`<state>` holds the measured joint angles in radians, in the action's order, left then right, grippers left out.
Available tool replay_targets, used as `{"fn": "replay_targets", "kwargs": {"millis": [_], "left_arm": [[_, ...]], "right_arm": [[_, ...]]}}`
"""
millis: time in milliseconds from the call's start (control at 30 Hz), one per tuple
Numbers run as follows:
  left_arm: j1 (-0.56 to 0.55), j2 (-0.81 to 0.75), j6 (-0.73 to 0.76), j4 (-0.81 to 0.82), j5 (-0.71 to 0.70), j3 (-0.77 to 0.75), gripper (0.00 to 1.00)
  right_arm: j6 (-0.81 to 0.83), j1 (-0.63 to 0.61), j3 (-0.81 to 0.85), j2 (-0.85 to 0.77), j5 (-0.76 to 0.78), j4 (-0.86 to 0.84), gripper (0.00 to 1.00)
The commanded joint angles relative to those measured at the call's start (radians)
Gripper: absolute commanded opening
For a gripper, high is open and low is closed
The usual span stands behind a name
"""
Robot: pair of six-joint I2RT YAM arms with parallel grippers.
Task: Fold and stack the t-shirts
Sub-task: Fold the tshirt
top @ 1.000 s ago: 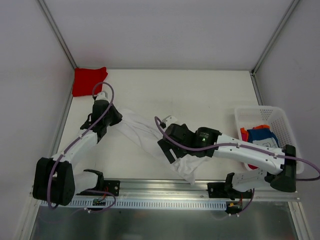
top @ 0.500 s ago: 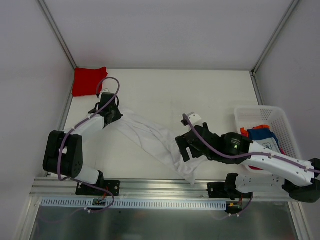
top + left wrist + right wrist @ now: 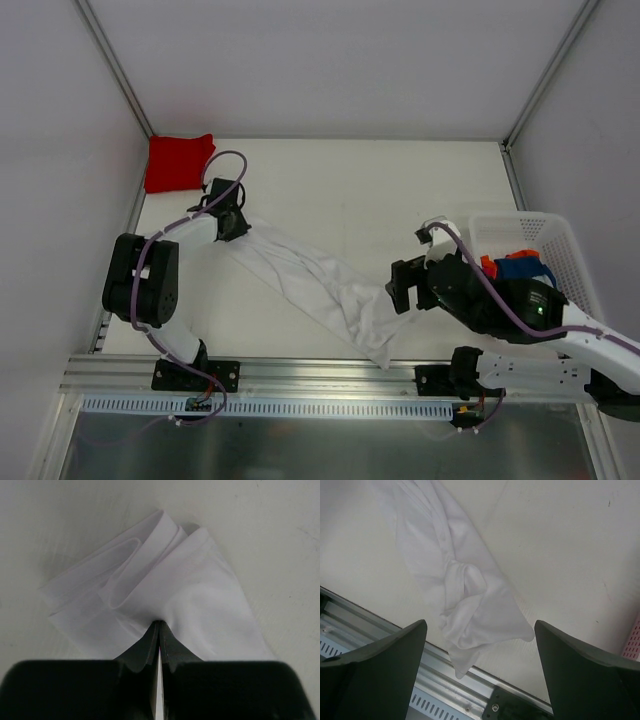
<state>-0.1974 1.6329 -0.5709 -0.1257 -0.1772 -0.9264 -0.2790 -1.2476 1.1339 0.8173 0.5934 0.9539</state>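
Note:
A white t-shirt [image 3: 310, 285] lies pulled out in a long twisted band, running diagonally from back left to the near edge. My left gripper [image 3: 232, 222] is shut on its far-left end, and the cloth [image 3: 165, 595] fans out in folds from the closed jaws [image 3: 159, 625]. My right gripper [image 3: 400, 288] hangs open to the right of the shirt's near end, holding nothing. In the right wrist view the bunched end [image 3: 470, 600] lies between and below the wide-spread fingers [image 3: 480, 625]. A folded red t-shirt [image 3: 178, 162] sits in the back left corner.
A white mesh basket [image 3: 520, 222] stands at the right edge, with a blue tee [image 3: 522, 270] and an orange-red one [image 3: 489, 266] inside. The metal rail [image 3: 330, 375] runs along the near edge; the shirt's tip [image 3: 460, 662] overhangs it. Walls close in on the left, the back and the right.
The right gripper has come off the shirt's near end and drawn back to the right, opening wider. The left gripper has come down and shut on the far end.

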Motion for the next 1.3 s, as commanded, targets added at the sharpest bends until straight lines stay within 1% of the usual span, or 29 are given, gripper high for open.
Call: {"fn": "replay_targets", "kwargs": {"millis": [0,267,500,533,767,867,1033,1133,1267], "left_arm": [[-0.011,0.045,-0.018,-0.009,0.051,-0.075,0.00],[-0.011,0.157,0.003,-0.012,0.114,-0.198,0.00],[-0.011,0.272,0.026,-0.032,0.174,-0.331,0.00],[-0.011,0.295,0.028,-0.035,0.200,-0.345,0.00],[-0.011,0.380,0.052,-0.057,0.254,-0.483,0.00],[-0.011,0.387,0.063,-0.069,0.271,-0.517,0.00],[-0.013,0.335,0.080,-0.068,0.249,-0.494,0.00],[-0.013,0.298,0.101,-0.066,0.216,-0.462,0.00],[-0.013,0.306,0.138,-0.066,0.212,-0.497,0.00]], "right_arm": [[-0.012,0.004,0.012,-0.058,0.055,0.029,0.94],[-0.022,0.004,0.026,-0.136,0.083,0.075,0.95],[-0.029,0.004,0.056,-0.139,0.114,0.135,0.96],[-0.032,0.004,0.056,-0.142,0.117,0.138,0.96],[-0.037,0.004,0.067,-0.158,0.143,0.160,0.99],[-0.026,0.004,0.069,-0.158,0.161,0.160,1.00],[-0.026,0.004,0.064,-0.119,0.190,0.157,0.99],[-0.025,0.004,0.069,-0.054,0.162,0.157,0.99],[-0.035,0.004,0.058,0.008,0.114,0.132,0.99]]}}
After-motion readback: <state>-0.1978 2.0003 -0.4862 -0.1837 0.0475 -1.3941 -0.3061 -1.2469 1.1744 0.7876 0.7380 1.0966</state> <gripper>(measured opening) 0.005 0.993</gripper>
